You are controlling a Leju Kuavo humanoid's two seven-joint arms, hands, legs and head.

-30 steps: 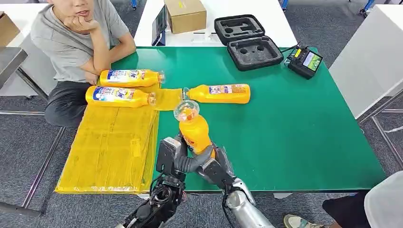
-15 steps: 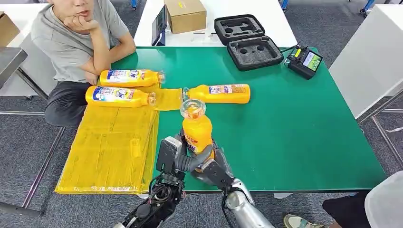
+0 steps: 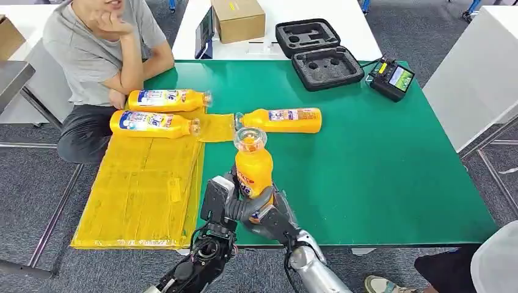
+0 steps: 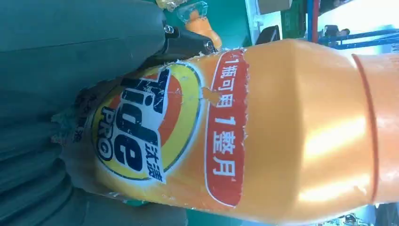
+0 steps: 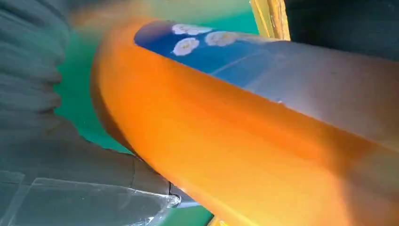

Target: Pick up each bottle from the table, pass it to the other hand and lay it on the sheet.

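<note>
Orange plastic detergent bottle, lower centre of the frame, has tipped upright between our left hand and right hand, only the left grasping it mid-handover.

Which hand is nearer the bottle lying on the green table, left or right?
Right, narrowly. The right hand sits almost straight below the lying bottle, open beside the upright bottle on that side. The left hand grips the same bottle from the sheet side, slightly farther off.
</note>
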